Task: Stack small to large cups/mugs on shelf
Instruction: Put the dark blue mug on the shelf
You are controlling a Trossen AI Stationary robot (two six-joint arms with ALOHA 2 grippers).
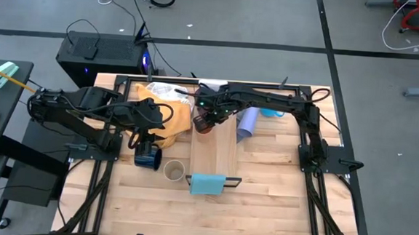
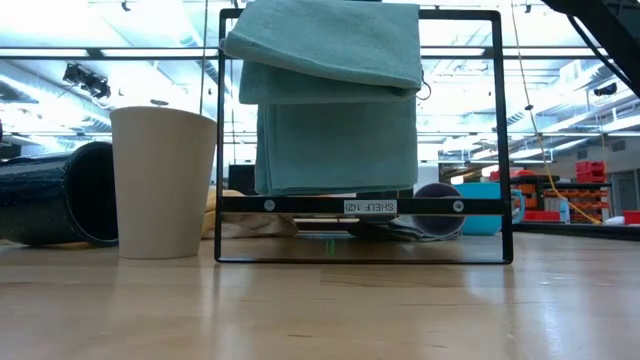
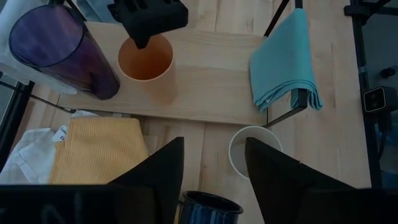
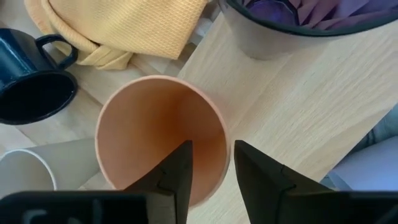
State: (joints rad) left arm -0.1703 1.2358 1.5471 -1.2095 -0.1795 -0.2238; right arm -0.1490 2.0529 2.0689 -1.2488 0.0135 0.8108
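The shelf [image 1: 225, 151] runs from the far side to the near side at mid-table. An orange cup [image 4: 158, 137] stands upright on it. My right gripper [image 4: 213, 171] is open above the cup, pointing down, with both fingers higher than the rim. A dark purple tumbler [image 3: 59, 53] stands on the shelf just beyond the cup. A lavender cup [image 1: 247, 122] lies on its side to the right of the shelf, with a bright blue mug [image 1: 272, 112] behind it. My left gripper [image 3: 214, 168] hangs open over a navy mug [image 1: 147, 157] lying on its side. An upright beige cup [image 1: 174, 171] stands beside that mug.
A yellow cloth [image 1: 163, 104] lies bunched left of the shelf's far end, with white cloth [image 3: 28, 149] under it. A light-blue cloth [image 1: 207, 183] hangs over the dark frame at the shelf's near end. Bare shelf lies between the orange cup and that cloth.
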